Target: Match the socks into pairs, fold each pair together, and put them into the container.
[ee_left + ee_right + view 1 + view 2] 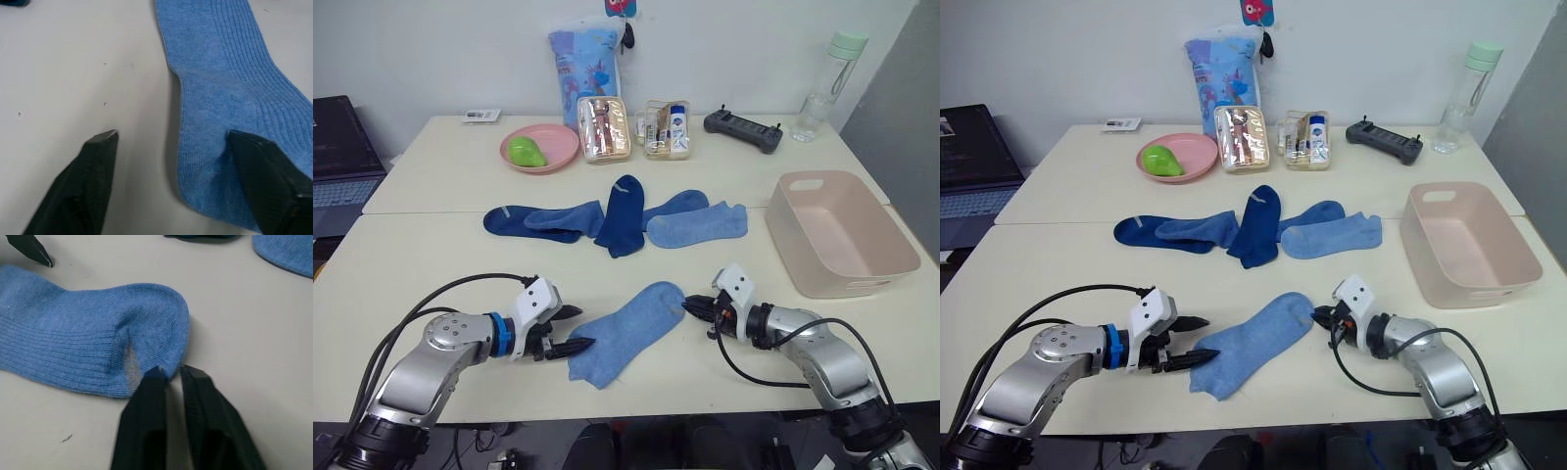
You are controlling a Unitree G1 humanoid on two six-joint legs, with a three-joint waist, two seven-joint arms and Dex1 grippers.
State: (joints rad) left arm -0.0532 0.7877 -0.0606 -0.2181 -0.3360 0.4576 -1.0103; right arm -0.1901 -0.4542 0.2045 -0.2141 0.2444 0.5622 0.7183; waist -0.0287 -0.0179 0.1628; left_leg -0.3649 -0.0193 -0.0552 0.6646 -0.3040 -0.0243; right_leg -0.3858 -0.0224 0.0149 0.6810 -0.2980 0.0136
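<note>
One medium blue sock point(628, 331) lies flat near the front edge of the surface point(431, 264), between the two hands. The left hand point(570, 330) sits at the sock's 9 o'clock end with its fingers apart: one finger rests on the knit, the other on the bare surface beside it. The right hand point(693, 306) sits at the sock's 3 o'clock end; its fingers are nearly together and pinch the edge of the toe.

The remaining socks point(617, 217) lie in an overlapping row at 12 o'clock from the blue sock, well apart from it. The pink tub point(842, 235) stands at 2 o'clock, with nothing visible in it.

Step in hand, as judged: securing one sock at both ends, ahead of pairing. No pair is folded yet. The next move calls for the left hand to close on its end, then for carrying the sock to a matching one in the row.
</note>
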